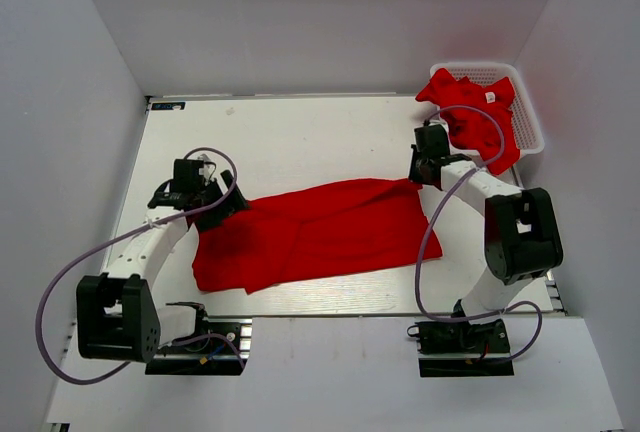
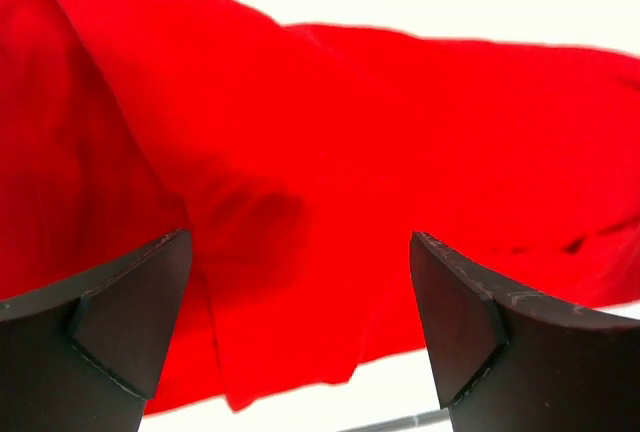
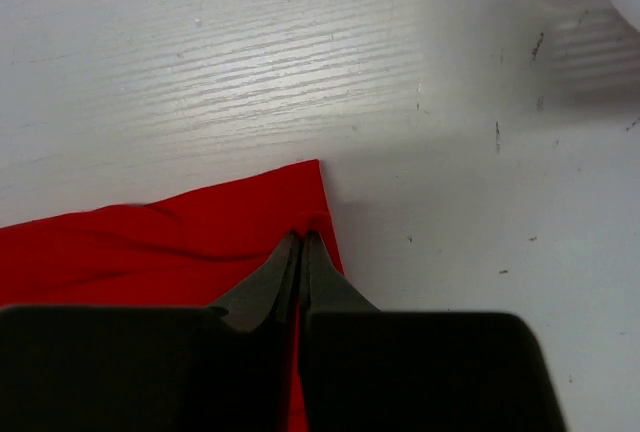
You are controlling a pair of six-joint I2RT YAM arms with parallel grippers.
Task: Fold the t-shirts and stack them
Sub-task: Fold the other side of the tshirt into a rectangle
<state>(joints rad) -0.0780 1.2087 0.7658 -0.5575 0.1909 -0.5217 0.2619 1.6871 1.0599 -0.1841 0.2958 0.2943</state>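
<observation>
A red t-shirt (image 1: 320, 232) lies spread across the middle of the table, folded lengthwise with some creases. My left gripper (image 1: 230, 202) is at its left end and stands open. In the left wrist view the two dark fingers (image 2: 120, 322) are wide apart above the red cloth (image 2: 330, 152), with nothing held between them. My right gripper (image 1: 420, 177) is at the shirt's far right corner. In the right wrist view it (image 3: 302, 239) is shut, pinching the t-shirt's corner (image 3: 250, 212). More red t-shirts (image 1: 468, 110) lie heaped in the basket.
A white lattice basket (image 1: 530, 122) stands at the back right corner of the table, close behind my right arm. White walls enclose the table on the left, back and right. Bare white table (image 1: 280, 142) stretches behind the shirt.
</observation>
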